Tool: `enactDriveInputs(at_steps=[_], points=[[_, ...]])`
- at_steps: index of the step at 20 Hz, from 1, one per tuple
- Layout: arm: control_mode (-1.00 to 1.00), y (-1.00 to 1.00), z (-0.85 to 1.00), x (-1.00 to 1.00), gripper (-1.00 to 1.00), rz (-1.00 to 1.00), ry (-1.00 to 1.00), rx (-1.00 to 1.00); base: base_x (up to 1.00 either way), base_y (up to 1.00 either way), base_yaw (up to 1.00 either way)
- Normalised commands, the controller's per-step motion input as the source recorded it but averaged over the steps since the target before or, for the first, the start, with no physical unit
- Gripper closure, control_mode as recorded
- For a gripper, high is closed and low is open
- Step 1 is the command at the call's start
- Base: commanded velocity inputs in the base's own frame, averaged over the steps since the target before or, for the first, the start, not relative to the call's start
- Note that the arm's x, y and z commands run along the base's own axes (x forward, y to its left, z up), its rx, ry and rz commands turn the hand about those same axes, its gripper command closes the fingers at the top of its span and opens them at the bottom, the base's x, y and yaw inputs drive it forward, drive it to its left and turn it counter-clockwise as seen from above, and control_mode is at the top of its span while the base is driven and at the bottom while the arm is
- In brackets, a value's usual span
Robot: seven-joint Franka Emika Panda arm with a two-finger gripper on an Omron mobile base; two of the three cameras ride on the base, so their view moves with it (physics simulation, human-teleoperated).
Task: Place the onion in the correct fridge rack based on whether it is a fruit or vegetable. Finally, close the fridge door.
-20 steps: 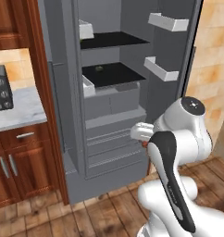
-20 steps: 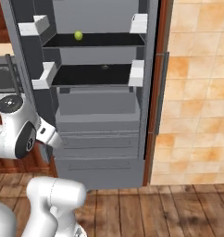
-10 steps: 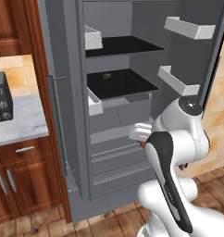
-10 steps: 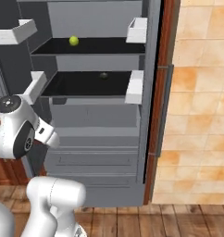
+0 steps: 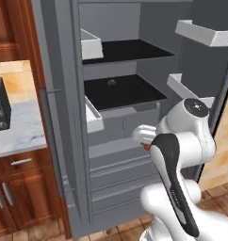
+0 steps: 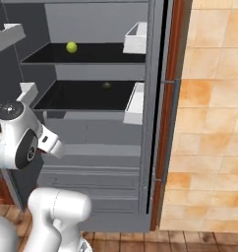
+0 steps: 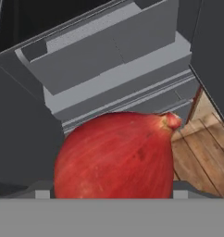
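My jaws are clamped on the round red-maroon onion [image 7: 116, 155], held low before the grey fridge drawers [image 5: 120, 167]. Above, the lower flat black fridge rack [image 5: 123, 92] lies open, carrying one small dark green item [image 6: 106, 85] at the back. Light-grey door bins [image 5: 200, 33] flank the opening.

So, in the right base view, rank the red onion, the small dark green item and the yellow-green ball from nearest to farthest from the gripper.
1. Red onion: held in the gripper, low left.
2. Small dark green item: on the lower black shelf, above and right.
3. Yellow-green ball: on the upper black shelf, highest.
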Motion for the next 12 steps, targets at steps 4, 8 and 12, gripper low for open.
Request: enactDriveInputs(at_steps=[4, 8, 12], points=[[1.00, 0.00, 0.00, 0.00, 1.00, 0.00, 0.00, 0.00, 0.74, -0.03, 0.09], [1.00, 0.00, 0.00, 0.00, 1.00, 0.00, 0.00, 0.00, 0.66, -0.12, 0.08], [1.00, 0.00, 0.00, 0.00, 1.00, 0.00, 0.00, 0.00, 0.59, -0.11, 0.08]])
